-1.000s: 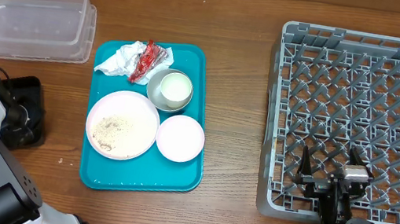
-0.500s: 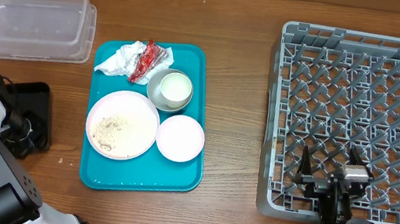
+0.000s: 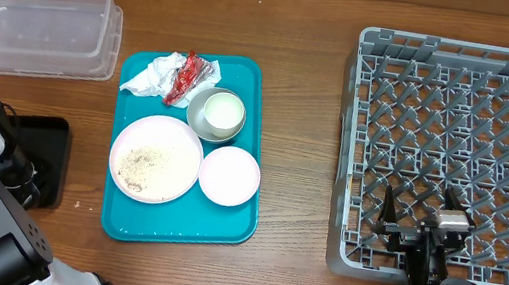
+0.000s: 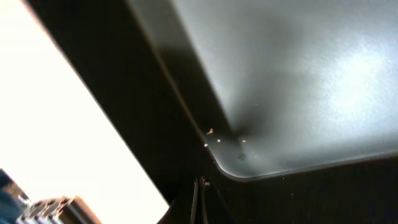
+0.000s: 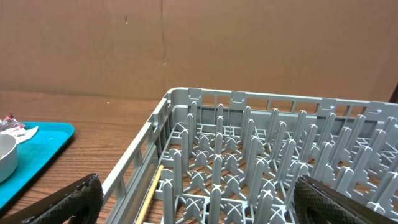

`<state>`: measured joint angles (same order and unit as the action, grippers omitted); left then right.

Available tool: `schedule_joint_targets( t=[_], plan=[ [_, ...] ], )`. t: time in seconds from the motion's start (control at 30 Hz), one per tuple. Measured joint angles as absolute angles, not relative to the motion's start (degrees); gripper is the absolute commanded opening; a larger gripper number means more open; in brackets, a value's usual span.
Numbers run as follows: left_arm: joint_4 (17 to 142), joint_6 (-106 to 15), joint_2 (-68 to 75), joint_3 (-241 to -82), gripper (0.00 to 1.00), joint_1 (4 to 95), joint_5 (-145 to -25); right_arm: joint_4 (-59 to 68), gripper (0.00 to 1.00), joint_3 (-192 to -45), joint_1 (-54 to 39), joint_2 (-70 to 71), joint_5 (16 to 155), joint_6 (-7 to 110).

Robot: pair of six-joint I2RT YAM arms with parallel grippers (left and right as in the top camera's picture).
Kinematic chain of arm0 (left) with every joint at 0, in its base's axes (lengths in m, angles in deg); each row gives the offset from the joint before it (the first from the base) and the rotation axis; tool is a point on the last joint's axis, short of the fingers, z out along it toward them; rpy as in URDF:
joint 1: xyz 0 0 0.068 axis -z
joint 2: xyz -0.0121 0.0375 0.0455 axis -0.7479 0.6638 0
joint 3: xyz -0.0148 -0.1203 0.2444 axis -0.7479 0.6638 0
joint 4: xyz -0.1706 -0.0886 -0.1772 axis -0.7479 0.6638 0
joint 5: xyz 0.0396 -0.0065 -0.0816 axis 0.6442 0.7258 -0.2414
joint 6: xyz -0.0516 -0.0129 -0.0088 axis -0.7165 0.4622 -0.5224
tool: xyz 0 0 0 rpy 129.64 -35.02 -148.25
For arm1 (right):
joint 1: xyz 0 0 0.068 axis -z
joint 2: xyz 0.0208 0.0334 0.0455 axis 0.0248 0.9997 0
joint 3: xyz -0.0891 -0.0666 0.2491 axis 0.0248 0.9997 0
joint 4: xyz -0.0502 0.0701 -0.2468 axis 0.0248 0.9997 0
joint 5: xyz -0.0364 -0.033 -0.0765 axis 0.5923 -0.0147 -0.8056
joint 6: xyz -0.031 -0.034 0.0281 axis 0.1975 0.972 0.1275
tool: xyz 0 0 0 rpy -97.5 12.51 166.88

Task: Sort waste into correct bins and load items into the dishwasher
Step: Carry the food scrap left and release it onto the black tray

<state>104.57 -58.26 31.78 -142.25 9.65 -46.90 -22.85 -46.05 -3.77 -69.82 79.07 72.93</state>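
Black flat rimmed tray (image 3: 44, 162) hard against clenched left tool (image 4: 199, 193), grasp unclear; right tool (image 5: 196, 190) released above grey pegged plastic rack (image 5: 249, 155). Could slip loose if lifted by its thin rim

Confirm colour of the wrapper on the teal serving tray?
The wrapper is shiny red; the overhead view shows it best.

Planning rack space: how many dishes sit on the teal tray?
4. The large plate lies near-left, the small white bowl right of it, the grey bowl behind them, and the white cup sits inside the grey bowl. Nothing else seems hidden.
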Motion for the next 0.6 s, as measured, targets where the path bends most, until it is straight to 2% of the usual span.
schedule_joint_targets(
  t=[0.4, 0.53, 0.57, 0.6],
  plan=[
    [112.70, -66.00, 31.78, -146.58, 0.04, 9.65, -44.22, -22.87, 1.00, -46.05, -3.77, -69.82, 79.07, 72.93],
    [117.46, -65.89, 31.76, -153.75, 0.15, 9.65, -44.85, -22.83, 1.00, -46.05, -3.77, -69.82, 79.05, 72.91],
    [118.03, -65.78, 31.71, -155.17, 0.38, 9.65, -45.48, -22.87, 1.00, -46.05, -3.77, -69.82, 79.05, 72.91],
    [118.10, -64.97, 31.54, -156.20, 1.00, 9.65, -46.95, -22.85, 1.00, -46.05, -3.77, -69.82, 79.05, 72.93]
  ],
)
